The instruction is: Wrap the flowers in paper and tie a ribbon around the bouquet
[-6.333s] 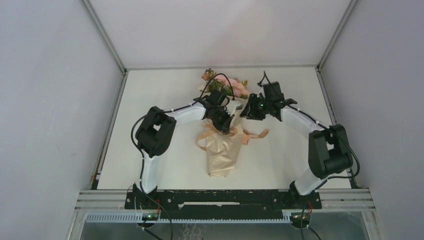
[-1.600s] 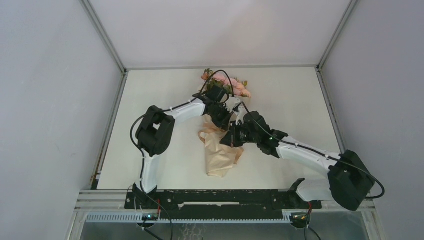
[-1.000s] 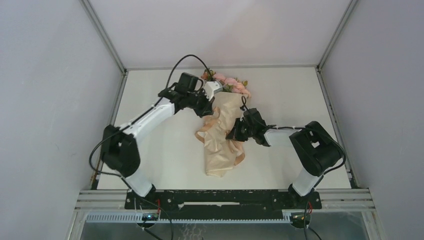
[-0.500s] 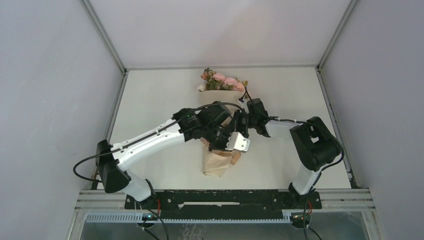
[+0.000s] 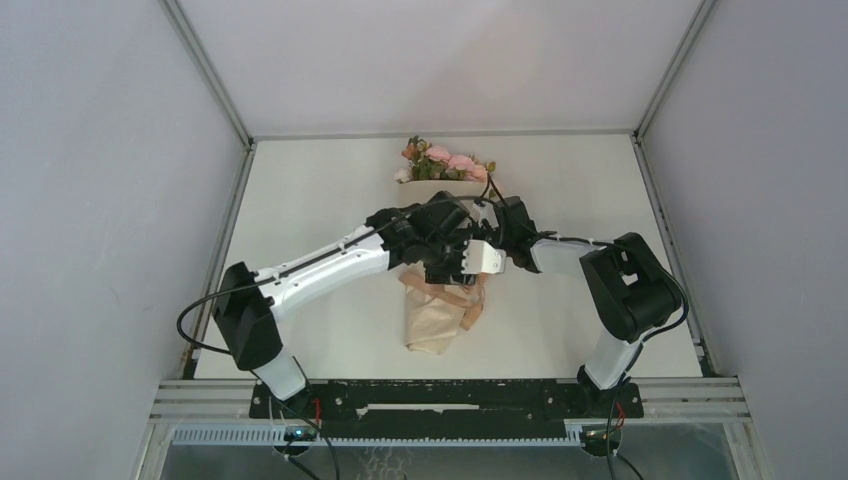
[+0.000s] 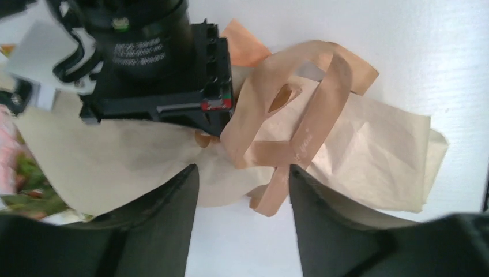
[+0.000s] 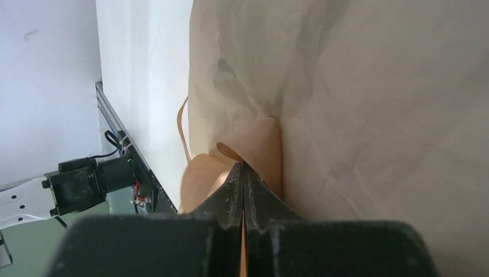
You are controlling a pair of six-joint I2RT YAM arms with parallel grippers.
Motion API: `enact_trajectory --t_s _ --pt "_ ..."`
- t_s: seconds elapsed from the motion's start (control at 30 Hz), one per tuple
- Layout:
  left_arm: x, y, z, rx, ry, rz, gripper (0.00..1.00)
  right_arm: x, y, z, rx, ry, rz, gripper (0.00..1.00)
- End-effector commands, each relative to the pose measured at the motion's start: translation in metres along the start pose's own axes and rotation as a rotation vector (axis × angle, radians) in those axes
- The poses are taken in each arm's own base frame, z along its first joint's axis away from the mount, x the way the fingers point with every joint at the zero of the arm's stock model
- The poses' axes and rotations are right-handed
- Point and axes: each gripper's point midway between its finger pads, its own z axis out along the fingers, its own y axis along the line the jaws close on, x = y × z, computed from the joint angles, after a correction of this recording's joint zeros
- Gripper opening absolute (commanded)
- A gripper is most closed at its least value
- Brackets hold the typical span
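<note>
1. Left arm (image 5: 330, 262) was swung from the flowers (image 5: 445, 162) to the bouquet's waist; left jaws, shut a second ago, are parted above the ribbon (image 6: 311, 121).
2. Right jaws are clamped on a ribbon fold against the paper (image 6: 380, 144); the bouquet lies mid-table, blooms far.
3. Tying is judged in hand; next, a free ribbon tail needs pinching and pulling.
4. White table (image 5: 320, 180), plain grey enclosure walls (image 5: 100, 200).

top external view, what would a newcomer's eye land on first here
Both arms crowd over the paper cone in the middle of the table, pink flowers at its far end. In the left wrist view the ribbon loops loosely over the paper, and the right fingers pinch a fold of it.
</note>
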Motion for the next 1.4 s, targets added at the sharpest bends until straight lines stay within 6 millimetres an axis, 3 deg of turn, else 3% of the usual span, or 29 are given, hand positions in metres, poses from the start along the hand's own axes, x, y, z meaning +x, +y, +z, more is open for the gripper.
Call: enact_trajectory --t_s 0.0,0.1,0.2,0.3,0.4,0.6,0.67,0.8,1.03,1.13,1.23,1.37 --pt "-0.009 0.006 -0.026 0.045 -0.139 -0.101 0.7 -0.014 0.009 0.0 -0.035 -0.024 -0.045 0.0" --pt "0.0 0.016 -0.036 0.098 -0.199 -0.236 0.71 -0.015 0.011 -0.001 -0.038 -0.026 -0.052 0.0" --pt "0.018 0.044 -0.033 0.072 -0.236 -0.443 0.62 -0.016 0.015 -0.003 -0.052 -0.029 -0.062 0.0" --pt "0.037 0.065 -0.012 0.059 -0.259 -0.678 0.57 -0.018 0.02 -0.005 -0.067 -0.038 -0.084 0.0" --pt "0.047 0.072 0.011 0.067 -0.266 -0.806 0.64 -0.016 0.03 -0.007 -0.1 -0.033 -0.13 0.0" --pt "0.042 0.072 0.035 0.08 -0.353 -0.934 0.71 -0.004 0.05 -0.007 -0.153 -0.005 -0.252 0.0" --pt "0.043 0.069 0.042 0.095 -0.355 -0.966 0.67 -0.003 0.053 -0.008 -0.159 -0.005 -0.263 0.0" --pt "0.054 0.056 0.054 0.13 -0.303 -0.988 0.48 -0.003 0.056 -0.008 -0.171 -0.004 -0.271 0.0" --pt "0.074 0.047 0.06 0.107 -0.253 -1.051 0.46 -0.001 0.054 -0.008 -0.16 0.0 -0.27 0.0" --pt "0.083 0.048 0.06 0.089 -0.278 -1.193 0.45 0.0 0.054 -0.009 -0.148 -0.001 -0.273 0.0" --pt "0.07 0.04 0.057 0.166 -0.385 -1.321 0.46 0.0 0.053 -0.009 -0.145 -0.003 -0.276 0.0" --pt "0.059 0.025 0.062 0.256 -0.385 -1.342 0.49 0.0 0.054 -0.008 -0.151 0.0 -0.277 0.0"
